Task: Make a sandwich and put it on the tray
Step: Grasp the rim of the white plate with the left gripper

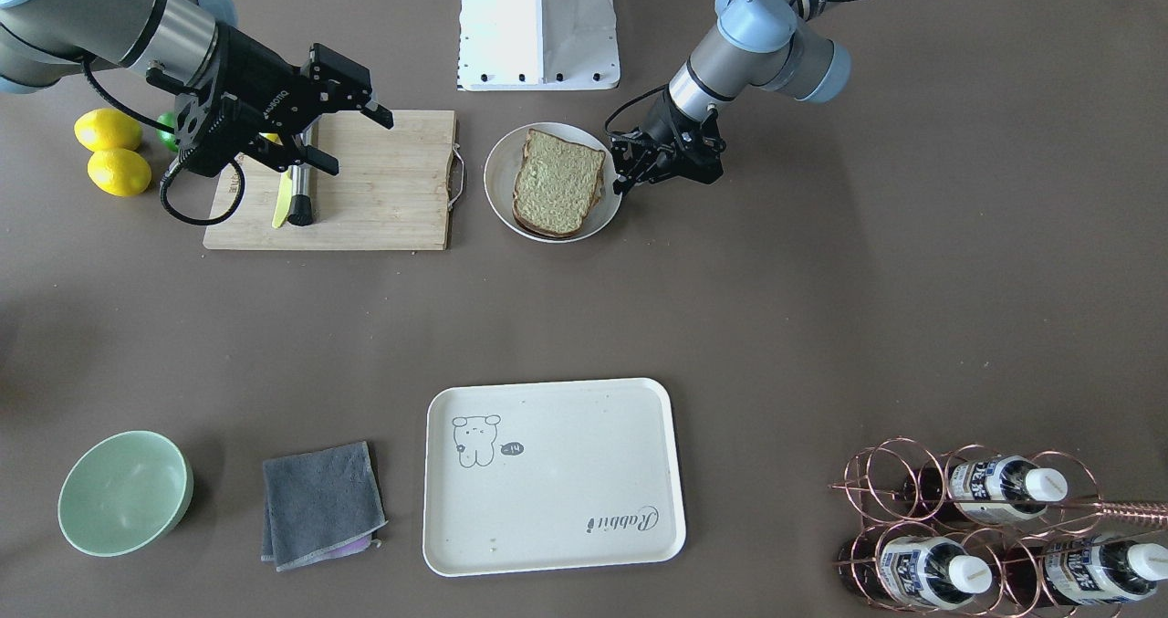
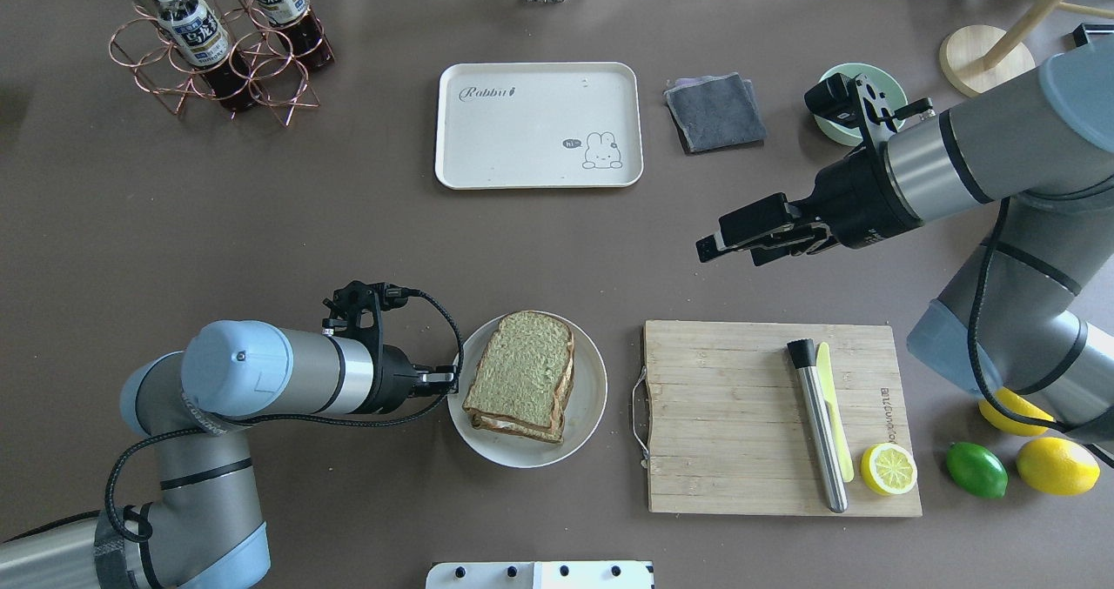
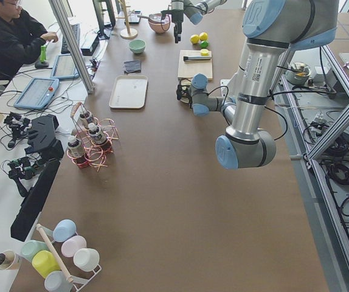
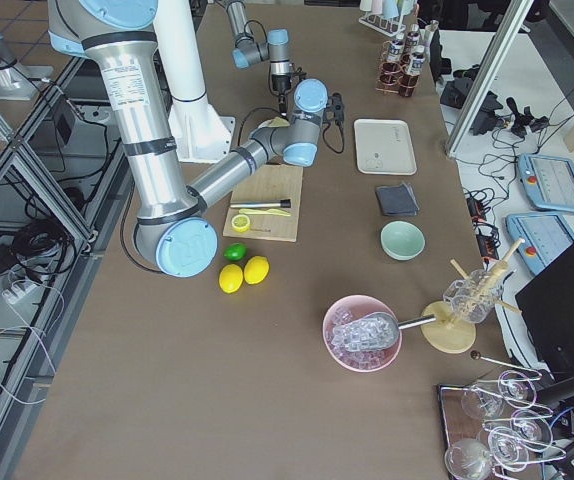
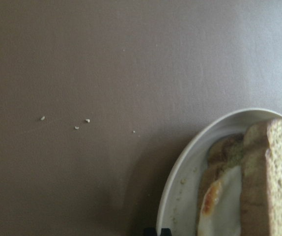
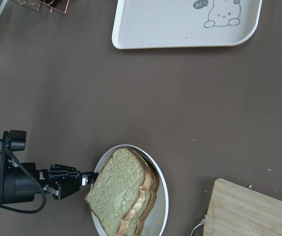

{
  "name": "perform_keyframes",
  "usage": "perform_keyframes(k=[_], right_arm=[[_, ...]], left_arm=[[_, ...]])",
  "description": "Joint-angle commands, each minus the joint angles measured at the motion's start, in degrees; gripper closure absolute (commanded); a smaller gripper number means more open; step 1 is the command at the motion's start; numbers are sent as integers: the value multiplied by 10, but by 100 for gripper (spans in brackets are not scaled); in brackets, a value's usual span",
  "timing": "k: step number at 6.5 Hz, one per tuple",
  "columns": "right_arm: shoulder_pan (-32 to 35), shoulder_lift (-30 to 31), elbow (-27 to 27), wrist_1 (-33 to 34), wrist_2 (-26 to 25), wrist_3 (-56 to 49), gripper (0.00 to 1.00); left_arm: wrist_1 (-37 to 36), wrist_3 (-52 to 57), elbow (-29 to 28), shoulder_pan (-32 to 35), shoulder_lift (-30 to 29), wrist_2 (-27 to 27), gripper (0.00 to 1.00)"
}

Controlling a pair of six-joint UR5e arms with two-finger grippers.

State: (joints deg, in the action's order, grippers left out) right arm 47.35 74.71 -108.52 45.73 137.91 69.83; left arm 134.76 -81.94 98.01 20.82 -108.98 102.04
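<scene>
Left tool [image 2: 444, 381]: low at the left rim of the plate [image 2: 588, 398], tips right against the rim. You can't tell here whether it's clamped on the rim or only beside it.
Right tool [image 1: 360, 143]: released, fingers wide apart. You see it up in the air over the far edge of the cutting board [image 2: 722, 415], holding nothing.
Sandwich [image 2: 522, 376]: on the plate, two bread slices stacked a bit askew. Your left wrist view shows the egg [image 5: 222, 206] between them, white with some orange yolk.
Plate: flat on the surface [image 2: 348, 241], just left of the cutting board, not touching it.
Tray [image 2: 522, 137]: across the surface from the plate, well apart from it, with only crumbs on it.
Cutting board: carries a steel rod [image 2: 818, 424] with a black end, a yellow blade [image 2: 834, 415] beside it, and a lemon half [image 2: 889, 469].
Beside the board: a lime [image 2: 976, 470] and two lemons [image 2: 1057, 465], partly under the right arm.
Near the tray: a grey cloth [image 2: 715, 110], then a green bowl [image 1: 123, 490].
Far left corner: you've got a copper wire rack [image 2: 218, 76] with bottles.
</scene>
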Motion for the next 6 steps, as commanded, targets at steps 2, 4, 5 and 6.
perform_keyframes(k=[2, 4, 5, 6], right_arm=[[0, 1, 1, -1, 0, 1, 1], [0, -2, -1, -1, 3, 2, 1], [2, -2, -5, -2, 4, 2, 1], [5, -2, -8, -2, 3, 3, 1]], left_arm=[[0, -1, 5, 0, 0, 1, 100], [-3, -2, 23, 7, 0, 3, 100], [-5, -2, 24, 9, -1, 3, 100], [-8, -4, 24, 29, -10, 5, 100]])
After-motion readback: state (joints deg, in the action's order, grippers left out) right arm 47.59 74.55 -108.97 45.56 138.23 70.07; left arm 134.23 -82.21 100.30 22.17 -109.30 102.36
